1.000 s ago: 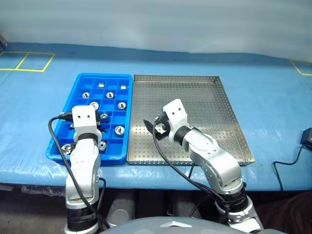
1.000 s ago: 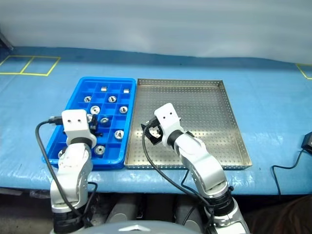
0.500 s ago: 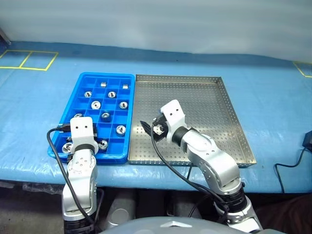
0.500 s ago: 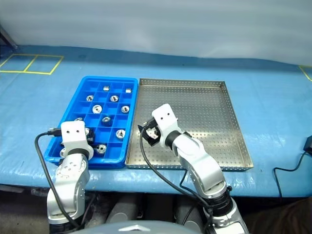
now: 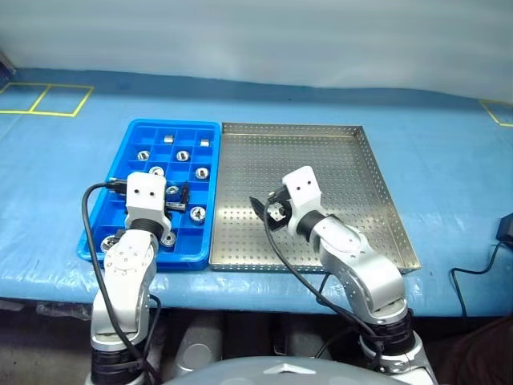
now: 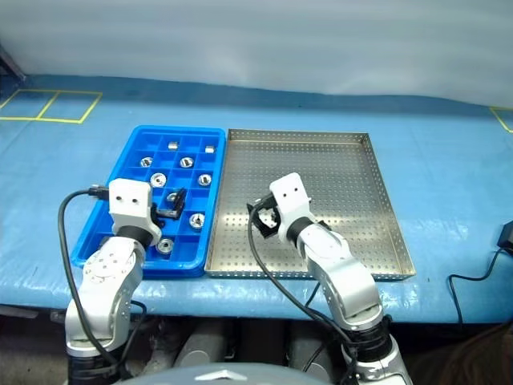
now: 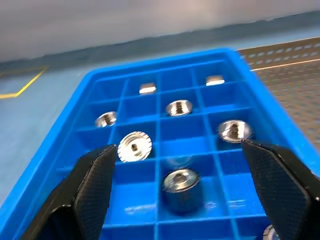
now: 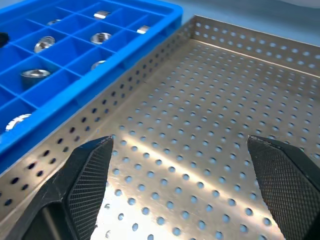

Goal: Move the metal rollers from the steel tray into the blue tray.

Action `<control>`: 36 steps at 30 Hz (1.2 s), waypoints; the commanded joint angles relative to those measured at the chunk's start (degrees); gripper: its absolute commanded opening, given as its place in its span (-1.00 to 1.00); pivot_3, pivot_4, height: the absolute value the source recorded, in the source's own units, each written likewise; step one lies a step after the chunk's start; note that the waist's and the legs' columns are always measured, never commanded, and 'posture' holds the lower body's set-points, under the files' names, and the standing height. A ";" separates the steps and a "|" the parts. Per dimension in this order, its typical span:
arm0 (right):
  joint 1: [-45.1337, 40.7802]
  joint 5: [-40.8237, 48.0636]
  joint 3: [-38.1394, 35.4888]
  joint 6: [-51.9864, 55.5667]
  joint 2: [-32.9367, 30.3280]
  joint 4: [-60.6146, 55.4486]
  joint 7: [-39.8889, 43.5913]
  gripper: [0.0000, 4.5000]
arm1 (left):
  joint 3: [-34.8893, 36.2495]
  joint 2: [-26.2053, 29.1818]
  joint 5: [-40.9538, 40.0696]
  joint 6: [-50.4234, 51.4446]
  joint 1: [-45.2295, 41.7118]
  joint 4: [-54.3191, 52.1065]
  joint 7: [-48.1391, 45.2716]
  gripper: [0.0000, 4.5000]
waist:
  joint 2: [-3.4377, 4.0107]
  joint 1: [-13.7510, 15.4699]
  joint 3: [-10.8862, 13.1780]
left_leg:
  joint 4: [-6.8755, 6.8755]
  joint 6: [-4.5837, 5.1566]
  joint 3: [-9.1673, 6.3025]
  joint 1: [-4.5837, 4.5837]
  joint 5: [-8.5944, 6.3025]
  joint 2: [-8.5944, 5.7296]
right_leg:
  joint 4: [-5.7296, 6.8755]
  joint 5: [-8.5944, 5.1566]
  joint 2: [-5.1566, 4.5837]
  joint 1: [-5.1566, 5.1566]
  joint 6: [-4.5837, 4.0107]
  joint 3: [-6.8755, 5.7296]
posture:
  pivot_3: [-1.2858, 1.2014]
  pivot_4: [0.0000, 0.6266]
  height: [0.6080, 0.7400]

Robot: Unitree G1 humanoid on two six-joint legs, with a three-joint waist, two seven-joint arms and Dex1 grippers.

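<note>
Blue plastic fills the left half of our work area: the blue tray lies left of centre in the head view, its long side touching the steel tray at centre right, both on a table covered in blue sheeting. We see the metal rollers sitting in the blue tray's square compartments, spread over most of its rows, some upright on their flanges and two small ones lying in the far row. We find no roller on the perforated floor of the steel tray, as far as the right arm lets us see it.

Our left claw hovers over the near half of the blue tray, its two black fingers spread wide with nothing between them; in its wrist view a roller stands upright in the compartment just beyond the gap. Our right claw hangs over the near left part of the steel tray, close to the shared rim, and it too gapes wide and carries nothing, with bare perforated steel between its fingers in the right wrist view.

Yellow tape lines mark the table at the upper left of the frame, and a black cable trails at the right edge.
</note>
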 commanded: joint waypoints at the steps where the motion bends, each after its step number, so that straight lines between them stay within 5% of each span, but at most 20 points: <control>1: 2.38 -0.49 -2.56 -1.94 -1.74 -4.50 -0.35 1.00 | -0.45 3.57 -4.20 -2.13 -1.05 -2.32 -6.31 0.92 | 0.00 -0.33 0.00 | 0.00 0.00 -0.02 0.00 0.00 0.00 | 0.00 0.00 0.00 0.01 0.00 -0.01 | 0.15 -0.52 1.00; 12: 8.97 4.69 -4.25 -1.63 -13.52 -9.32 9.76 1.00 | -2.87 16.93 -12.04 -7.47 0.05 2.68 -23.51 0.92 | 0.02 -2.94 0.01 | 0.00 0.00 0.07 0.09 0.00 0.06 | 0.02 -0.24 0.05 0.04 -0.06 0.05 | 0.08 -0.52 1.00; 36: 8.99 4.99 -1.44 -2.11 -13.17 -8.71 8.68 1.00 | -3.56 17.90 -16.20 -7.07 3.98 1.73 -23.59 0.92 | 0.02 -2.64 0.00 | 0.03 0.01 0.11 0.09 0.00 0.08 | 0.05 -0.27 0.06 0.03 0.01 0.13 | 0.12 -0.52 1.00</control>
